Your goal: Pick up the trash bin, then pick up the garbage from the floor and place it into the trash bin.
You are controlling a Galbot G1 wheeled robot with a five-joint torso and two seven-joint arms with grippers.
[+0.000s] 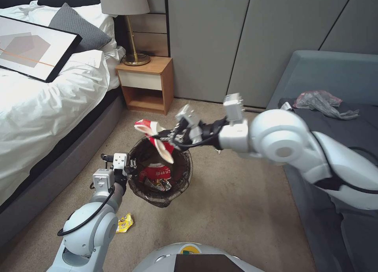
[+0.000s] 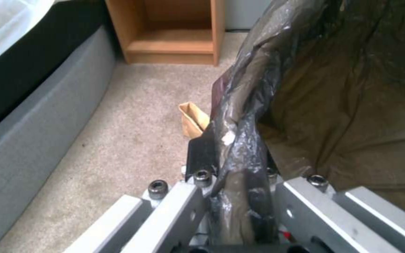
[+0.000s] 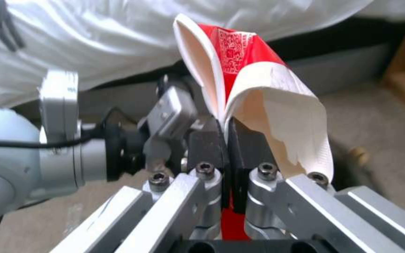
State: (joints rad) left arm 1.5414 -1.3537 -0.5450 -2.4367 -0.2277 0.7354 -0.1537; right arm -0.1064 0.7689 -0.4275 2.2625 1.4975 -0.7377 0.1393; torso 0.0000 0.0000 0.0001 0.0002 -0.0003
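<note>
Two pincers: both are working in my feed, each clamped on something.
Left pincer (image 1: 132,166): lower left of centre in my head view, I see it closed on the rim of the trash bin (image 1: 183,181); my left wrist view shows its fingers (image 2: 201,153) pinching the dark liner fold.
Trash bin: centre of the head view, held above the carpet, with red and yellow litter inside.
Right pincer (image 1: 163,137): just above the bin's mouth in the head view, closed tight on a red-and-white wrapper (image 1: 155,135); in my right wrist view the wrapper (image 3: 254,91) stands up from between the shut fingers (image 3: 207,147).
Yellow snack bag (image 1: 125,222): on the carpet, lower left, beside my left arm.
Tan carton (image 2: 193,117): on the carpet just beside the bin's liner, centre of the left wrist view.
Nightstand (image 1: 147,81): upper middle, against the bed (image 1: 47,98).
</note>
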